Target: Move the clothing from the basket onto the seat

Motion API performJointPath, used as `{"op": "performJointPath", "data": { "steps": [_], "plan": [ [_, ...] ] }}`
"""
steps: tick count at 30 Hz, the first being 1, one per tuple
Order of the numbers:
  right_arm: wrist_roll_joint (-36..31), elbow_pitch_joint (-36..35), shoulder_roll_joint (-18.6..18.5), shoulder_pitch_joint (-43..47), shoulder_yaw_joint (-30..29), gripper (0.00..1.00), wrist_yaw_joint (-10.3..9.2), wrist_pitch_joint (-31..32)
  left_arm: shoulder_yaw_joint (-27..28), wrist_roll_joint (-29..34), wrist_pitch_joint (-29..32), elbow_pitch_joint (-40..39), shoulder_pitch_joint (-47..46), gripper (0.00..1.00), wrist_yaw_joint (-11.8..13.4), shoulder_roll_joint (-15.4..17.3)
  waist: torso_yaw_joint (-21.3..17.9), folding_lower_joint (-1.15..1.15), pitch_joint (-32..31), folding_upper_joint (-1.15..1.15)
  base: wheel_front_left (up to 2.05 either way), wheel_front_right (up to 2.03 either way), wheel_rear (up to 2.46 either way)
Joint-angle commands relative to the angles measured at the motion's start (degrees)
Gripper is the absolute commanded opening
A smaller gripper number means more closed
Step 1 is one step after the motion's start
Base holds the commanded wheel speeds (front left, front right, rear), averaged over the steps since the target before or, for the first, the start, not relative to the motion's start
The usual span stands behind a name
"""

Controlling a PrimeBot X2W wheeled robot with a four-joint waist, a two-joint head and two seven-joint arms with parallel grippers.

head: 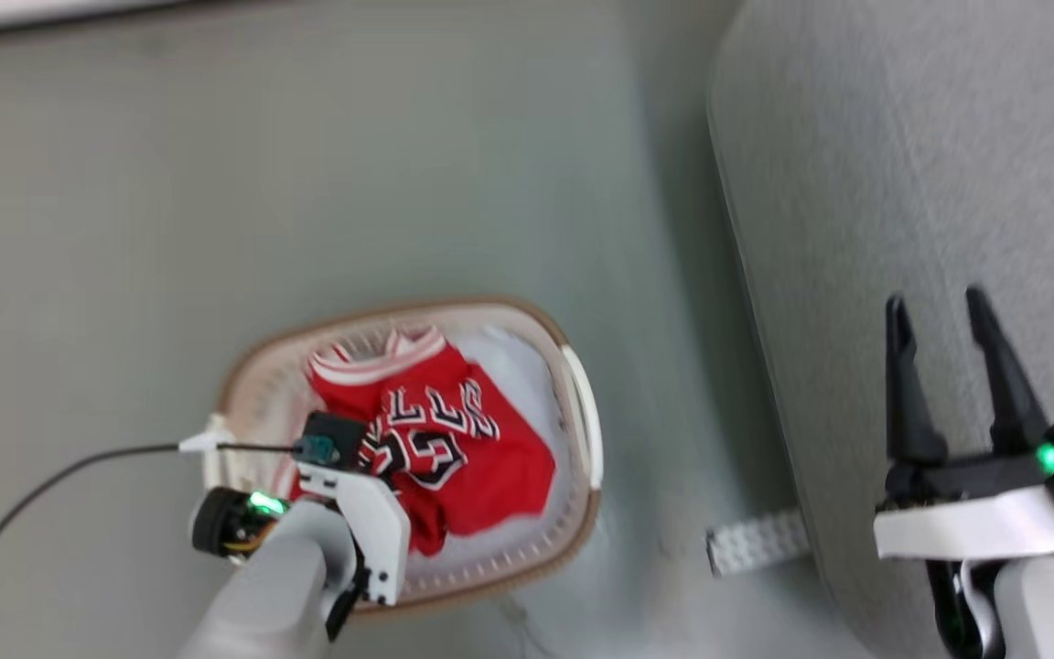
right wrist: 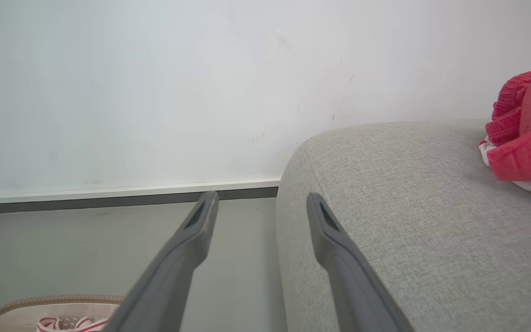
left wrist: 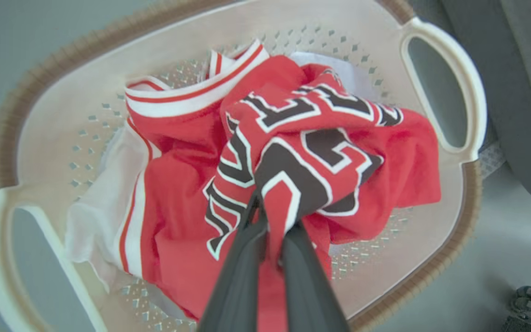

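The white basket [head: 582, 412] with a tan rim stands on the floor left of the grey seat [head: 930, 156]. In it lies red clothing [head: 477, 448] with dark, white-edged lettering and white trim. My left gripper [left wrist: 270, 219] reaches down into the basket, shut on a bunched fold of that lettered clothing [left wrist: 302, 152]. In the head view the left gripper [head: 387, 462] sits at the garment's near edge, its fingertips buried in the cloth. My right gripper [head: 937, 300] hovers open over the seat's edge, nothing between its fingers [right wrist: 201, 221]. Another red garment [right wrist: 523, 129] lies on the seat [right wrist: 408, 207].
A white cloth [left wrist: 95, 207] lies under the red clothing in the basket [left wrist: 473, 92]. A black cable [head: 51, 476] trails over the floor at the left. A small white perforated strip [head: 756, 540] lies by the seat's base. A pale wall with a baseboard [right wrist: 122, 193] stands behind.
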Motion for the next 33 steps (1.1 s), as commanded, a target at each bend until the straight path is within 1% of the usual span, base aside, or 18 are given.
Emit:
{"op": "performJointPath", "data": {
  "steps": [1,7,11,16,17,20,25,26,33],
  "plan": [
    [-0.15,0.67,-0.13,1.69,-0.38,1.0,-0.13,0.0,-0.27,-0.9,-0.78,-0.34,1.53,0.0,-0.51,-0.3,4.2,0.0,-8.88,0.0,0.0,0.0,0.0],
    [-0.84,3.53,-0.12,7.32,-0.56,1.0,-0.13,0.0,-1.7,-2.89,-2.17,-2.88,4.35,0.0,-1.92,-0.56,7.33,0.0,-19.13,0.0,0.0,0.0,0.0],
    [-0.22,4.7,-0.12,10.97,-0.42,1.0,-0.13,0.01,-2.9,-4.53,-2.8,-6.25,6.15,0.0,-2.24,-0.57,8.44,0.0,-25.1,0.0,0.0,0.0,0.0],
    [0.7,5.46,-0.12,15.28,0.0,1.0,-0.13,0.01,-2.98,-6.4,-2.55,-11.59,7.23,0.0,-2.4,-0.56,9.35,0.0,-30.83,0.0,0.0,0.0,0.0],
    [0.72,5.51,-0.12,16.01,0.07,1.0,-0.13,0.01,-2.89,-6.79,-2.21,-12.94,7.23,0.0,-2.41,-0.52,9.51,0.0,-31.59,0.0,0.0,0.0,0.0],
    [0.91,5.38,-0.11,17.33,0.09,1.0,-0.13,0.01,-2.3,-7.43,-1.27,-17.53,6.45,0.0,-1.74,0.9,9.91,0.0,-32.82,0.0,0.0,0.0,0.0],
    [0.35,5.5,-0.12,19.0,0.25,1.0,-0.13,0.01,-1.31,-8.09,1.85,-27.38,6.29,0.0,-0.56,3.3,10.61,0.0,-34.4,0.0,0.0,0.0,0.0],
    [0.35,5.5,-0.12,19.0,0.25,1.0,-0.13,0.01,-1.31,-8.09,1.85,-27.38,6.29,0.0,-0.56,3.3,10.61,0.0,-34.4,0.0,0.0,0.0,0.0],
    [-0.75,5.86,-0.11,20.56,0.87,1.0,-0.13,0.01,-0.29,-8.95,8.17,-44.29,9.48,0.0,2.12,7.04,11.25,0.0,-35.97,0.0,0.0,0.0,0.0]
  ]
}}
